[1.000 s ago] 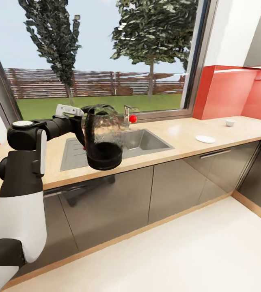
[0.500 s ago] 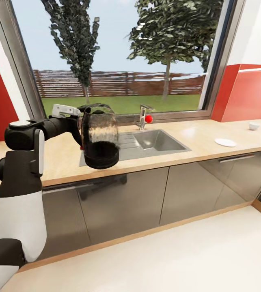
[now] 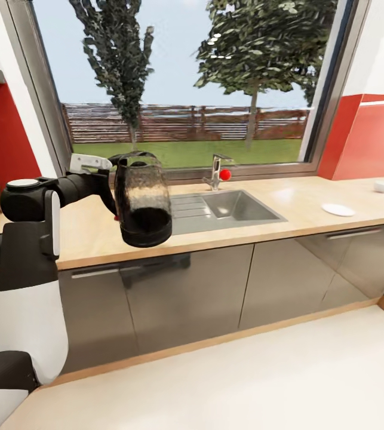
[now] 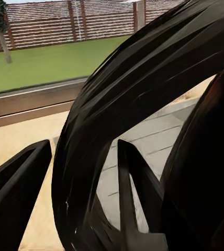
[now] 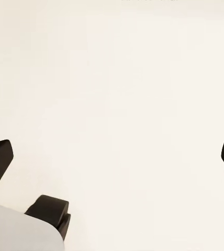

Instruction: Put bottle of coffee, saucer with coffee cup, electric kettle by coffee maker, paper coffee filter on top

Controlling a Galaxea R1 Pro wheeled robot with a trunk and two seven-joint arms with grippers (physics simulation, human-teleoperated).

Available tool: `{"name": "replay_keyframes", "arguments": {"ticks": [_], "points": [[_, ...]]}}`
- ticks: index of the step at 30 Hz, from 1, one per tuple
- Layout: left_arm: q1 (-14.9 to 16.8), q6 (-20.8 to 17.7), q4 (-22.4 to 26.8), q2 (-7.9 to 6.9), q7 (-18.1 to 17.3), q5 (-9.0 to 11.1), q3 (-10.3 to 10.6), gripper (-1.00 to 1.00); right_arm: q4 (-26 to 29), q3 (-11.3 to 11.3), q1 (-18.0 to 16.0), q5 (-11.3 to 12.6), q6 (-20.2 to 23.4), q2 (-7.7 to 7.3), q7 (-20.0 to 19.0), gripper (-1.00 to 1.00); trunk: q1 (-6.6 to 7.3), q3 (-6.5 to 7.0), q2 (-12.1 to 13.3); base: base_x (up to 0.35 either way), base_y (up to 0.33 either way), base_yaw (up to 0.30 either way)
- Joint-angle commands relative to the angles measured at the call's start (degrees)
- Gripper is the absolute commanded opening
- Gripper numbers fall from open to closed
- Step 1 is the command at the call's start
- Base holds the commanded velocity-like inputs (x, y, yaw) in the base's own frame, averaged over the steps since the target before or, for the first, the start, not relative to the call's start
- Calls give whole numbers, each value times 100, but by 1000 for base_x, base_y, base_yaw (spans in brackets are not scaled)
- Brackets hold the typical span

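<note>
My left gripper point(image 3: 110, 174) is shut on the black handle of the electric kettle point(image 3: 142, 203), a clear glass kettle with a black base, held slightly tilted in the air before the countertop point(image 3: 90, 236). In the left wrist view the kettle's handle point(image 4: 96, 120) fills the space between the dark fingers point(image 4: 18, 193). Far to the right on the countertop lies the white saucer point(image 3: 338, 209), and the small white coffee cup point(image 3: 381, 186) stands apart behind it. My right gripper point(image 5: 112, 157) is open over the pale floor, its fingertips far apart.
A steel sink point(image 3: 233, 206) with a tap and red knob point(image 3: 218, 174) is set into the countertop under a big window. Grey glossy cabinet fronts point(image 3: 180, 292) run below. A red wall panel point(image 3: 371, 137) stands at the right. Pale floor point(image 3: 245, 382) lies in front.
The whole head view has swung left, so sink, saucer and cup sit further right in the picture. The kettle stays in my left gripper, in the same hold.
</note>
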State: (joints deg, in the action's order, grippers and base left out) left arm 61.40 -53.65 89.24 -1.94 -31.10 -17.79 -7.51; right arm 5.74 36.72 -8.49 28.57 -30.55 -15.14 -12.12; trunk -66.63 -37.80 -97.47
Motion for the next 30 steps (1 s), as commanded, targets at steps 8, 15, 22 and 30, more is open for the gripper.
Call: {"name": "replay_keyframes", "arguments": {"ticks": [8, 15, 22, 30], "points": [[3, -14, 12, 1, -58, -51, -7, -100, -2, 20, -3, 61, -12, 2, -44, 100, 1, -5, -3, 0, 0, 263], [4, -15, 21, 1, -61, -435, -152, -100, -2, 22, -3, 61, -12, 3, -44, 100, 1, -5, -3, 0, 0, 269], [6, -14, 31, 8, -55, -536, -411, -100, -2, 21, -3, 61, -9, 1, -44, 100, 1, -5, -3, 0, 0, 269], [6, -7, 35, 10, -54, -541, -487, -100, -2, 25, -3, 61, -5, 3, -44, 100, 1, -5, -3, 9, 0, 269]]}}
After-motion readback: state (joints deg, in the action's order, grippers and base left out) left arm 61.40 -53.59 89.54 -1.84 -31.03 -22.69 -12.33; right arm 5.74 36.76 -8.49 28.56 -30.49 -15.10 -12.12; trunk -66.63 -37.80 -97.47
